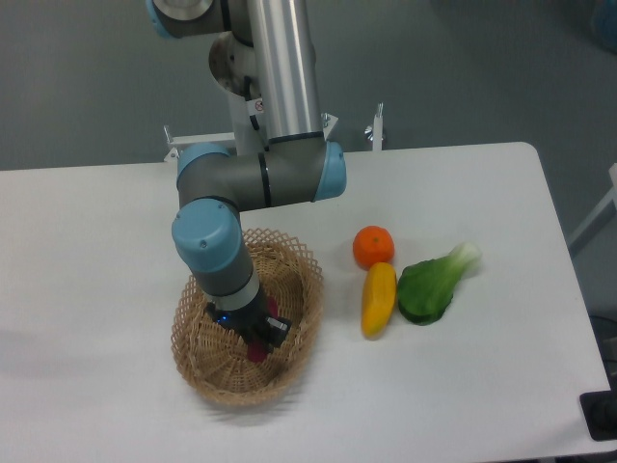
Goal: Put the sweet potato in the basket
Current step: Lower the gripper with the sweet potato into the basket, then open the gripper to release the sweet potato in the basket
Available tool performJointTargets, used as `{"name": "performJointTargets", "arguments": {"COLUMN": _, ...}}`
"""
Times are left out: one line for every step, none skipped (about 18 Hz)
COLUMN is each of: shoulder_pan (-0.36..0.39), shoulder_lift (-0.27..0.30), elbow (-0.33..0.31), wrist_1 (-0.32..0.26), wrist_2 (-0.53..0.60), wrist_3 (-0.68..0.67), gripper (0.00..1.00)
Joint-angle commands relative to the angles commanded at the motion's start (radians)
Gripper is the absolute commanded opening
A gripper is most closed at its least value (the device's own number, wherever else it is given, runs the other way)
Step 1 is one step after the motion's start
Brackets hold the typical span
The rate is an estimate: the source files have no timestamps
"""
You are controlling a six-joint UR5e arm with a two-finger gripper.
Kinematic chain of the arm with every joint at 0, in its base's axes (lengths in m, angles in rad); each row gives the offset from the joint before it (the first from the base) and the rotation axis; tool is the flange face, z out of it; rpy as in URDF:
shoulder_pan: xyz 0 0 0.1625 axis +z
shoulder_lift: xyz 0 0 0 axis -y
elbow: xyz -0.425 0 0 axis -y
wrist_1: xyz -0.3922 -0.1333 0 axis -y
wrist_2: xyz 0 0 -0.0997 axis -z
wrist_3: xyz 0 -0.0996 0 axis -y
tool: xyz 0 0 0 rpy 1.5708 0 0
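Note:
The light tan wicker basket [198, 362] sits on the white table, left of centre. My gripper [256, 340] reaches down inside it from above. A reddish-purple sweet potato [257, 350] shows between the fingers, low in the basket, near its floor. The jaws look shut on it, though the wrist hides most of the fingers and part of the tuber. I cannot tell whether the tuber rests on the basket's bottom.
Right of the basket lie a round orange fruit [372, 246], a long yellow vegetable [378, 298] and a green leafy vegetable [430, 285], close together. The arm's column rises behind the basket.

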Motion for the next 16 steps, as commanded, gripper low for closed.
{"name": "performJointTargets", "arguments": {"shoulder_pan": -0.006, "shoulder_lift": 0.000, "elbow": -0.006, "wrist_1": 0.000, "wrist_2": 0.000, "wrist_3": -0.002, "gripper": 0.46}}
{"name": "performJointTargets", "arguments": {"shoulder_pan": -0.009, "shoulder_lift": 0.000, "elbow": -0.009, "wrist_1": 0.000, "wrist_2": 0.000, "wrist_3": -0.002, "gripper": 0.46}}
{"name": "performJointTargets", "arguments": {"shoulder_pan": -0.011, "shoulder_lift": 0.003, "elbow": -0.014, "wrist_1": 0.000, "wrist_2": 0.000, "wrist_3": 0.000, "gripper": 0.46}}
{"name": "performJointTargets", "arguments": {"shoulder_pan": -0.011, "shoulder_lift": 0.008, "elbow": -0.014, "wrist_1": 0.002, "wrist_2": 0.000, "wrist_3": 0.000, "gripper": 0.49}}
{"name": "performJointTargets", "arguments": {"shoulder_pan": -0.011, "shoulder_lift": 0.015, "elbow": -0.011, "wrist_1": 0.002, "wrist_2": 0.000, "wrist_3": 0.002, "gripper": 0.65}}
{"name": "performJointTargets", "arguments": {"shoulder_pan": -0.009, "shoulder_lift": 0.021, "elbow": -0.005, "wrist_1": 0.002, "wrist_2": 0.000, "wrist_3": 0.002, "gripper": 0.81}}
{"name": "performJointTargets", "arguments": {"shoulder_pan": -0.009, "shoulder_lift": 0.031, "elbow": 0.003, "wrist_1": 0.002, "wrist_2": 0.000, "wrist_3": 0.002, "gripper": 0.90}}
{"name": "performJointTargets", "arguments": {"shoulder_pan": -0.009, "shoulder_lift": 0.043, "elbow": 0.009, "wrist_1": 0.003, "wrist_2": 0.000, "wrist_3": 0.002, "gripper": 0.98}}
{"name": "performJointTargets", "arguments": {"shoulder_pan": -0.008, "shoulder_lift": 0.052, "elbow": 0.014, "wrist_1": 0.003, "wrist_2": -0.002, "wrist_3": 0.002, "gripper": 1.00}}
{"name": "performJointTargets", "arguments": {"shoulder_pan": -0.005, "shoulder_lift": 0.061, "elbow": 0.017, "wrist_1": 0.003, "wrist_2": 0.000, "wrist_3": 0.000, "gripper": 1.00}}
{"name": "performJointTargets", "arguments": {"shoulder_pan": -0.005, "shoulder_lift": 0.066, "elbow": 0.029, "wrist_1": 0.000, "wrist_2": 0.000, "wrist_3": 0.000, "gripper": 1.00}}
{"name": "performJointTargets", "arguments": {"shoulder_pan": -0.002, "shoulder_lift": 0.069, "elbow": 0.046, "wrist_1": -0.003, "wrist_2": 0.002, "wrist_3": -0.002, "gripper": 1.00}}
{"name": "performJointTargets", "arguments": {"shoulder_pan": 0.009, "shoulder_lift": 0.080, "elbow": 0.060, "wrist_1": -0.005, "wrist_2": 0.002, "wrist_3": -0.002, "gripper": 1.00}}
{"name": "performJointTargets", "arguments": {"shoulder_pan": 0.023, "shoulder_lift": 0.089, "elbow": 0.075, "wrist_1": -0.006, "wrist_2": 0.005, "wrist_3": -0.017, "gripper": 1.00}}
{"name": "performJointTargets", "arguments": {"shoulder_pan": 0.029, "shoulder_lift": 0.094, "elbow": 0.093, "wrist_1": -0.006, "wrist_2": 0.006, "wrist_3": -0.015, "gripper": 1.00}}
{"name": "performJointTargets", "arguments": {"shoulder_pan": 0.041, "shoulder_lift": 0.103, "elbow": 0.100, "wrist_1": -0.006, "wrist_2": 0.012, "wrist_3": -0.002, "gripper": 1.00}}
